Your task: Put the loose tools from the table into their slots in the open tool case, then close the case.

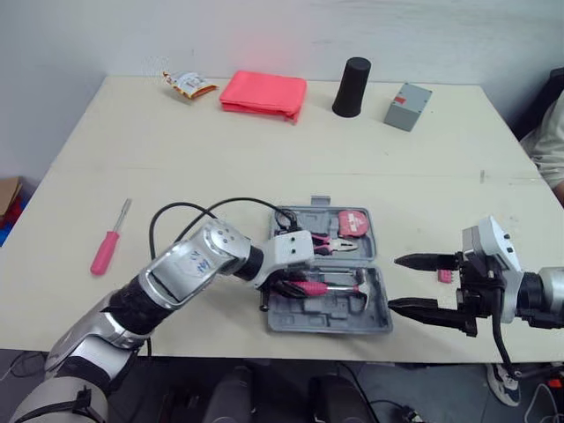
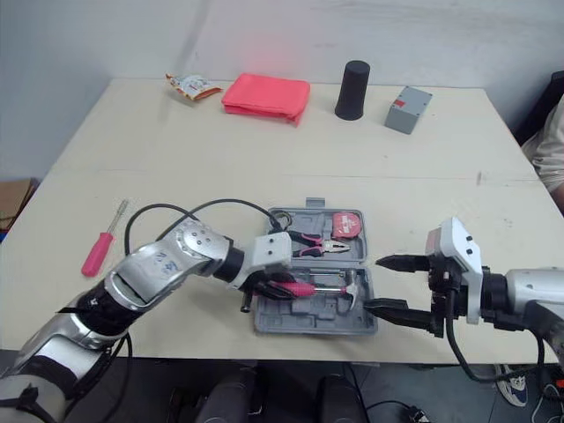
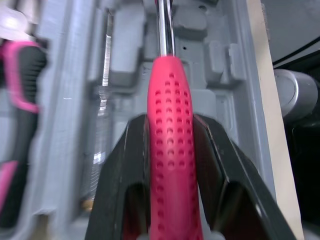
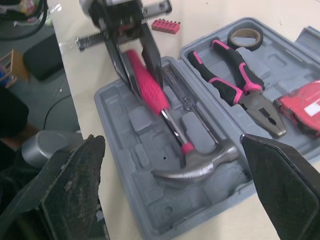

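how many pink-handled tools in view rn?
3: screwdriver loose on the table, left of the case; hammer over the case's near half, handle in the left gripper; pliers in its far half. More may be hidden behind the gripper.

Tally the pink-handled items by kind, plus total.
hammer: 1
pliers: 1
screwdriver: 1
Total: 3
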You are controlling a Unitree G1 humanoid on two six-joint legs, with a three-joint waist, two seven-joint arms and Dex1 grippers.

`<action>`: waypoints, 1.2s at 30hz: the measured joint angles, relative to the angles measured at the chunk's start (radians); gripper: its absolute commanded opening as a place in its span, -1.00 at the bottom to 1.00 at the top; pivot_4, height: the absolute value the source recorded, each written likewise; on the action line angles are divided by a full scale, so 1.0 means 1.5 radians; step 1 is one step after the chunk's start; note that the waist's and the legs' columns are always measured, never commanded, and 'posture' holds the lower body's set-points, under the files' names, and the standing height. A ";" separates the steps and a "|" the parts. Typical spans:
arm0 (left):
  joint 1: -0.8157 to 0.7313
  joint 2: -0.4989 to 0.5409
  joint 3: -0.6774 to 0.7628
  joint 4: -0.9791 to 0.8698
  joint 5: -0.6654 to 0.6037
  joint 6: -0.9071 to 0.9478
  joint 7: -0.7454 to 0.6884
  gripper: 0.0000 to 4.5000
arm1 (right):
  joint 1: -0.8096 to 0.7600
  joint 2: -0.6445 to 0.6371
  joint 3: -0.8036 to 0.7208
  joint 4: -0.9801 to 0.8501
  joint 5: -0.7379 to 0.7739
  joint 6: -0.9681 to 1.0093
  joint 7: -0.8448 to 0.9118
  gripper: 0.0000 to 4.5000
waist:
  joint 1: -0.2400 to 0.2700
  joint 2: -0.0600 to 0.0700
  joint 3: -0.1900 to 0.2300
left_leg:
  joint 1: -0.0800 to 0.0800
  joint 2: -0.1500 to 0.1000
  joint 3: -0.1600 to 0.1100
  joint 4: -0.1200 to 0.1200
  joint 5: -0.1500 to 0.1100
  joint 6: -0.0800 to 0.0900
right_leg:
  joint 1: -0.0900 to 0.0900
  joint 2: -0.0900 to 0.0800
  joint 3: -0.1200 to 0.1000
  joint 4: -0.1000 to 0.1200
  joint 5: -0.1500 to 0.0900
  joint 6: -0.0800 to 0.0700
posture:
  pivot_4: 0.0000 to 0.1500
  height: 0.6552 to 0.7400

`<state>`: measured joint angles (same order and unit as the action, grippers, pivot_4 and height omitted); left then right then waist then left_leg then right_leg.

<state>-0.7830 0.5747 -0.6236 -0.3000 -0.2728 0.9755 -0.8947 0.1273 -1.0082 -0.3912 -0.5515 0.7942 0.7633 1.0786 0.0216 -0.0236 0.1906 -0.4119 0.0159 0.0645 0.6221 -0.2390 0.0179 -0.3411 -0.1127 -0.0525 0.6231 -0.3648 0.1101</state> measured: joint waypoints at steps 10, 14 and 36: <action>-0.023 -0.031 -0.049 0.025 0.068 -0.042 0.014 -0.27 | 0.023 0.033 0.008 -0.006 -0.018 -0.027 -0.027 1.00 | 0.003 0.000 0.000 | 0.000 0.000 0.000 0.001 0.001 -0.002 | 0.001 0.000 0.000 0.000 0.000 0.000 | 1.00 0.89; -0.022 -0.053 -0.002 0.026 0.051 -0.027 0.012 0.52 | 0.025 0.034 0.016 -0.008 -0.018 -0.028 -0.030 1.00 | 0.003 0.000 0.000 | -0.001 0.000 -0.001 0.002 0.001 -0.002 | 0.000 -0.001 -0.001 0.000 0.000 0.000 | 1.00 0.89; 0.085 -0.153 0.059 0.174 0.058 -0.260 -0.015 -0.99 | 0.041 0.037 0.021 -0.010 -0.034 -0.057 -0.043 1.00 | 0.004 0.000 0.000 | -0.003 -0.001 -0.001 0.005 0.000 -0.001 | 0.000 -0.001 -0.002 0.000 0.001 0.001 | 1.00 0.89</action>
<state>-0.6557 0.3459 -0.5354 -0.0385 -0.1860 0.5849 -0.9177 0.1893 -0.9523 -0.3592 -0.5662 0.7439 0.6776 1.0139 0.0275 -0.0229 0.1903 -0.4168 0.0148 0.0624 0.6297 -0.2387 0.0168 -0.3408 -0.1143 -0.0555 0.6233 -0.3639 0.1115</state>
